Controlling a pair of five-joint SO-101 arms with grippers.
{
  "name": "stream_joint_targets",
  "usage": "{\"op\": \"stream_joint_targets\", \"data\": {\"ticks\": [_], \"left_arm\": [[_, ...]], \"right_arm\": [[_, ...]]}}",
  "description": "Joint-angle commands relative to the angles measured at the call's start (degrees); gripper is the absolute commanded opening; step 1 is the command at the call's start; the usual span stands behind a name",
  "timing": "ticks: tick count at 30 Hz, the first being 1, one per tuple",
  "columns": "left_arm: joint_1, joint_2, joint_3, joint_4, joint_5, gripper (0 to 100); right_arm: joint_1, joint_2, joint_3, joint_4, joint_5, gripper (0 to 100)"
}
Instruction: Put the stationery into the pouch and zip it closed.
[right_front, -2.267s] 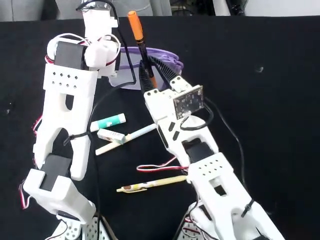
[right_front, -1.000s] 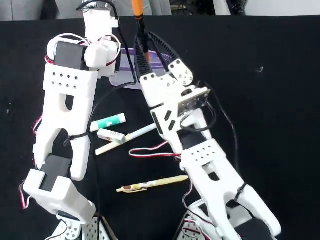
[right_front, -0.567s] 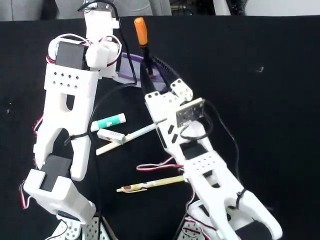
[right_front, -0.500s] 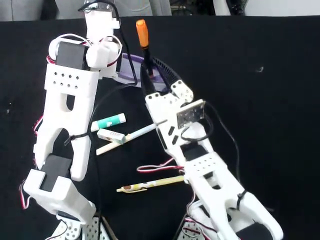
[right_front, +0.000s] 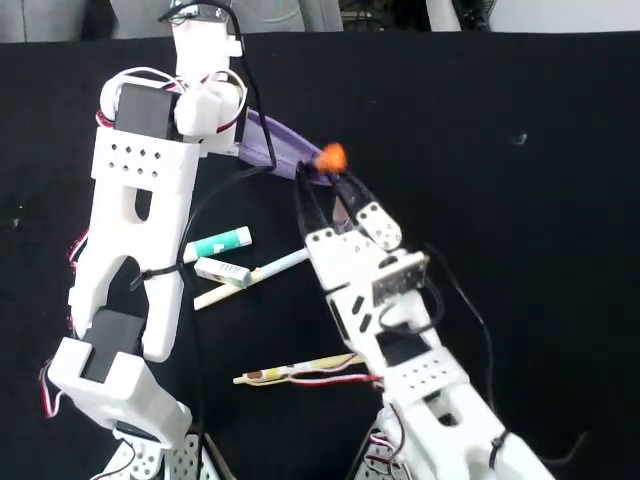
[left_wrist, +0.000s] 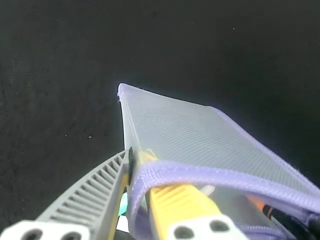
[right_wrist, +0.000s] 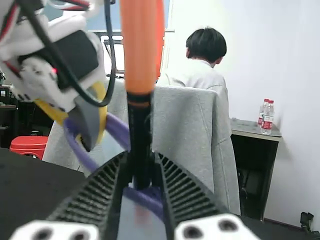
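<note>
Orange-black pen (right_wrist: 140, 60) upright in right gripper (right_wrist: 141, 165), purple pouch (right_wrist: 117, 132) behind

Toward table (right_front: 520, 250) rear: pouch (right_front: 274, 147); marker (right_front: 331, 158) at its right end; loose stationery (right_front: 222, 270) on table, in front.

White arms (right_front: 135, 200), black servos (right_front: 140, 108), ribbed black hand (right_wrist: 141, 167)

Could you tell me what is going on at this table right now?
Two robot arms are packing stationery into a pouch. The left gripper is shut on the rim of the purple mesh pouch, holding its mouth open. The right gripper grips an orange-capped pen, with its lower end at that mouth. A teal marker, an eraser and a yellow pen lie on the black table, not yet packed.
</note>
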Motion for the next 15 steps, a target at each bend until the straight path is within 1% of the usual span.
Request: {"op": "stream_joint_targets", "data": {"ticks": [1, 2, 4, 8, 10, 12, 15], "left_arm": [[-0.22, 0.97, -0.84, -1.85, 0.53, 3], [-0.13, 0.97, -0.84, -1.85, 0.53, 3], [-0.04, 0.97, -0.84, -1.67, 0.53, 3], [0.04, 0.97, -0.84, -1.67, 0.53, 3], [0.13, 0.97, -0.84, -1.67, 0.53, 3], [0.13, 0.97, -0.84, -1.67, 0.53, 3], [0.13, 0.97, -0.84, -1.67, 0.53, 3]], "right_arm": [[1.14, -3.12, 1.1, 0.09, 0.09, 1.6], [1.14, -3.47, 0.66, 0.88, 0.09, 2.1], [1.14, -3.3, -1.54, 4.92, 0.09, 6.8], [1.14, -3.3, -8.48, 18.29, 0.09, 23.0], [1.14, -3.3, -12.0, 23.82, 0.09, 29.6], [1.05, -3.3, -14.9, 27.52, 0.09, 32.9], [0.62, -3.65, -17.71, 29.71, 0.09, 32.1]]}}
